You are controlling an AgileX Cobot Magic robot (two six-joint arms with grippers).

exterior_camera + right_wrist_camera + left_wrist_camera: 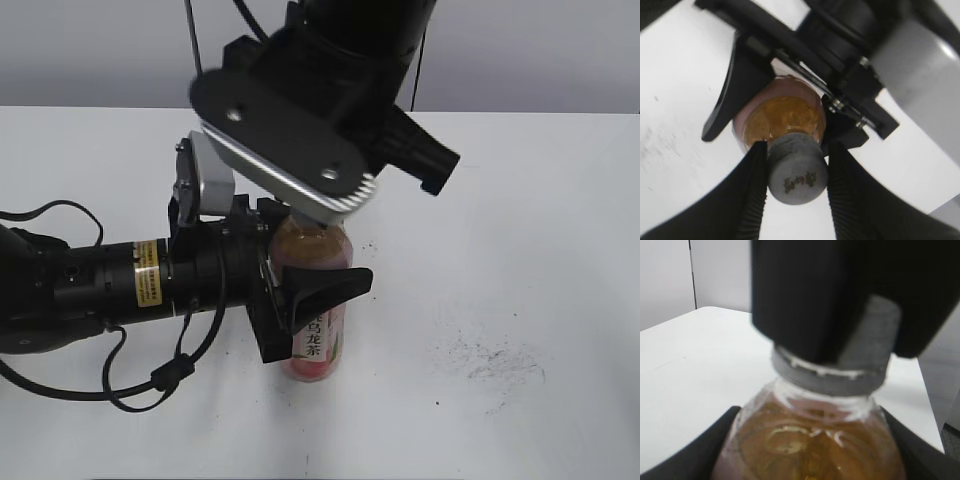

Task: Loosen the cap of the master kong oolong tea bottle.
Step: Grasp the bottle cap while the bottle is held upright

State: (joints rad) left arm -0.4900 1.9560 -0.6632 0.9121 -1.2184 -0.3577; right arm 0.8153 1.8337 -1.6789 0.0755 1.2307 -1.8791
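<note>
While both arms are already in position, the loosening itself looks unfinished: the cap [797, 167] sits square and low on the neck of the master kong oolong tea bottle [318, 330], with no gap or tilt visible in the left wrist view, so I judge the grasp made and the turn either just starting or under way. The bottle stands upright near the middle of the white table [540, 200]. The left gripper [300, 300] comes in from the left, lying almost level, and its dark fingers clamp the body of the bottle on both sides at about label height. The right gripper [796, 172] reaches down from above, and its two black fingers are closed narrowly on the cap, one on each side, touching it. What seems left is twisting the cap while the other arm keeps the bottle from spinning, then letting go; whether any rotation has been won cannot be told from these pictures. The tabletop is plain and matt, with a patch of dark scuff marks [495, 360] on the near right, well apart from the bottle. A loose black cable [150, 385] loops under the left arm at the near left. Beyond the far edge of the table is a plain pale grey wall [90, 50].
</note>
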